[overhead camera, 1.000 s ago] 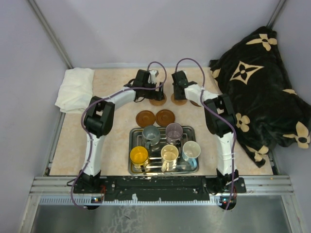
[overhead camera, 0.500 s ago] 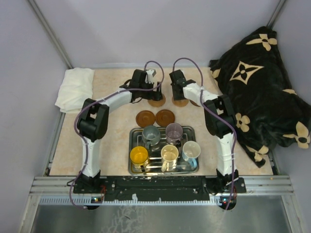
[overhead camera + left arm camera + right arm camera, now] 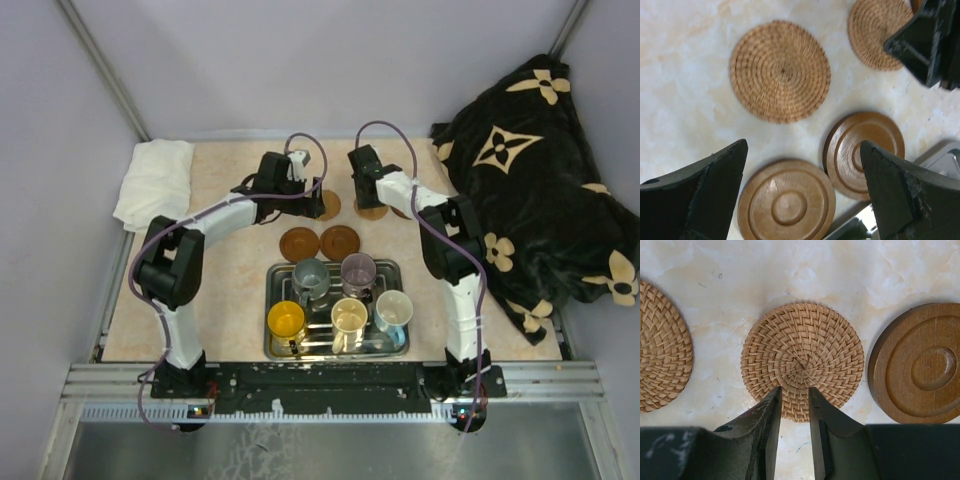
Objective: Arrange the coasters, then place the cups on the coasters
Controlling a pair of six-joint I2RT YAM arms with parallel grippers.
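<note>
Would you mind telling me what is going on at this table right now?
The right end effector, nearly closed, sits at the near edge of a woven coaster; whether it grips it is unclear. The left end effector hangs wide open and empty nearby. Two wooden coasters lie just beyond the metal tray, where all five mugs sit, none on a coaster yet.

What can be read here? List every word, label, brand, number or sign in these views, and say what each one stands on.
No words, numbers or brand names can be read in any view.
black blanket: cream flower and four-point star motifs only, no letters.
Nothing printed shows on the mugs, the metal tray, the woven coasters or the wooden coasters.
</note>
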